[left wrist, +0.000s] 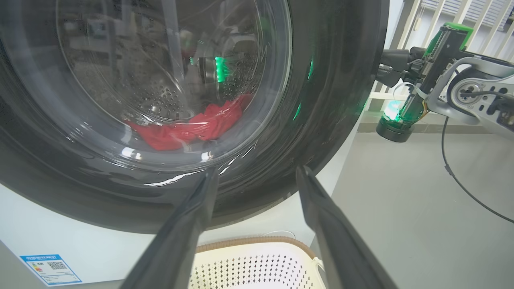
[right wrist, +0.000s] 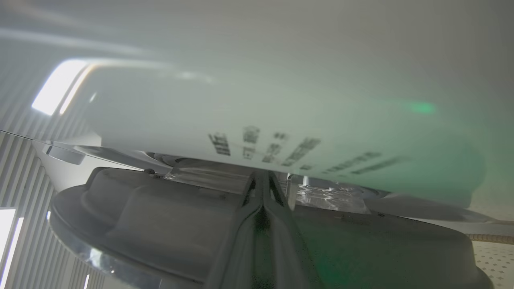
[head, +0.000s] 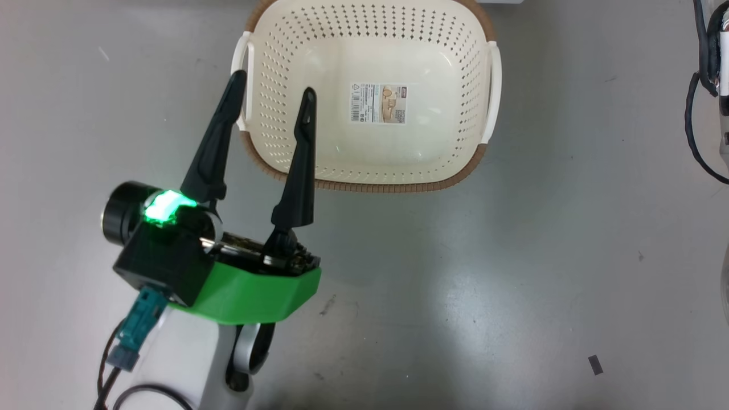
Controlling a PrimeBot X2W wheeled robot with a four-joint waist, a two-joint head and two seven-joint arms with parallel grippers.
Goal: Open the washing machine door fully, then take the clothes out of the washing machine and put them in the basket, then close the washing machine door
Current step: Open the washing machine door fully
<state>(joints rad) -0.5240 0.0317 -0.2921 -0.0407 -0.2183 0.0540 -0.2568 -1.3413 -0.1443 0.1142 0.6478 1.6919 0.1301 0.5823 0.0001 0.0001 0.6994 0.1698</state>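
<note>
The floor (head: 512,285) is smooth grey and lightly scuffed, with a small dark scrap (head: 595,364) lying on it. A pale slatted wall (left wrist: 482,24) stands beyond the machine's side.

The basket (head: 387,187) sits upright on the floor just before the washing machine (left wrist: 100,249), with the label sticker (head: 379,102) visible on its base. The washing machine door (left wrist: 333,100) is glossy black and stands ajar from the white front. The clothes (left wrist: 192,128), red and crumpled, rest low in the drum (left wrist: 160,96) behind the glass (left wrist: 100,40).

The left claw (head: 274,82) has its fingers spread wide, holds nothing and is above the basket's near-left rim. The right claw (right wrist: 263,178) has its fingers pressed together, tips at the door's edge. Whether it grips anything cannot be told.
</note>
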